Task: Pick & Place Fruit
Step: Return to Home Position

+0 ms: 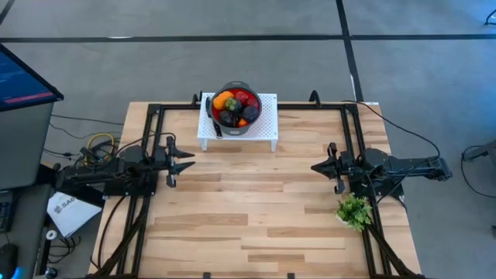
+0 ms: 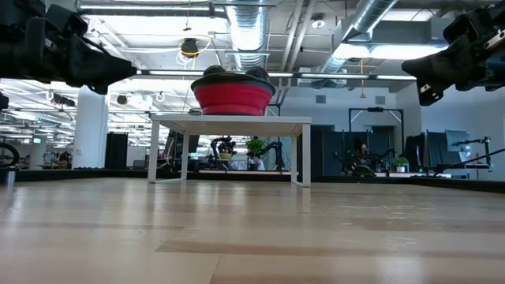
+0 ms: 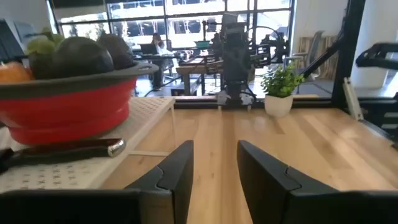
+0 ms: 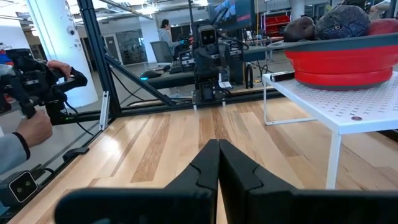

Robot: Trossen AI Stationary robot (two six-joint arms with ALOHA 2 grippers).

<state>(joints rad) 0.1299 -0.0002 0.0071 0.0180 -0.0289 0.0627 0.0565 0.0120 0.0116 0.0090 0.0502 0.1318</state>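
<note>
The fruit (image 1: 235,107), orange, red and dark purple pieces, is heaped in a red bowl (image 2: 233,98) with a dark rim. The bowl stands on a small white perforated stand (image 1: 266,124) at the table's far middle. A slim black knife (image 3: 68,149) lies on the stand beside the bowl. My left gripper (image 1: 188,160) hovers open at the table's left, pointing right, clear of everything. My right gripper (image 1: 316,167) hovers shut at the table's right, pointing left. In the wrist views the fruit (image 3: 81,55) and the bowl (image 4: 348,62) show off to one side.
A green leafy sprig in a small white pot (image 1: 355,211) stands at the table's right near my right arm. A black frame (image 1: 256,108) runs around the table's edges. A person's hands (image 4: 37,124) hold a device beyond the table's near side.
</note>
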